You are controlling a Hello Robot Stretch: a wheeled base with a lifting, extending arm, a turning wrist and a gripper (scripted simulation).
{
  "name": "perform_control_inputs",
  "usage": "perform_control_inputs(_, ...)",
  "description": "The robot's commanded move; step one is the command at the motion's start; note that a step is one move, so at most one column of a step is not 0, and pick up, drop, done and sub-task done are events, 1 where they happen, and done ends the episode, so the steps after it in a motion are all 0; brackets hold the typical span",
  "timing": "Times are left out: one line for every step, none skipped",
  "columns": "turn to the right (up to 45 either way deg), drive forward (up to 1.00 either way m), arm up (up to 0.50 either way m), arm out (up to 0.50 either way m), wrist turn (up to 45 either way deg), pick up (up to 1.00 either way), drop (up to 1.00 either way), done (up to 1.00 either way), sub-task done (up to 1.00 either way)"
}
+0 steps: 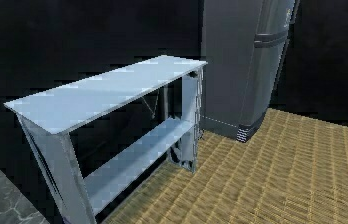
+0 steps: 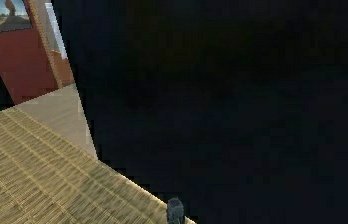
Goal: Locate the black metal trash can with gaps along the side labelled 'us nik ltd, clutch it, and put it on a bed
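A short dark grey stub (image 2: 175,211) rises from the arm side view's bottom edge near the middle, over the woven floor. I cannot tell what it is. Behind it stands a broad black wall (image 2: 232,90).
In the forward view a pale blue table (image 1: 102,92) with a lower shelf (image 1: 132,160) stands at the left and centre. A tall grey fridge (image 1: 244,60) stands behind it at the right. Tan woven floor (image 1: 282,170) lies open at the right. The arm side view's top left has a red wall (image 2: 27,65) with a picture (image 2: 7,15).
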Motion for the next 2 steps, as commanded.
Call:
perform_control_inputs(0.0, 0.0, 0.0, 0.0, 0.0, 1.0, 0.0, 0.0, 0.0)
perform_control_inputs(0.0, 0.0, 0.1, 0.0, 0.0, 0.0, 0.0, 0.0, 0.0)
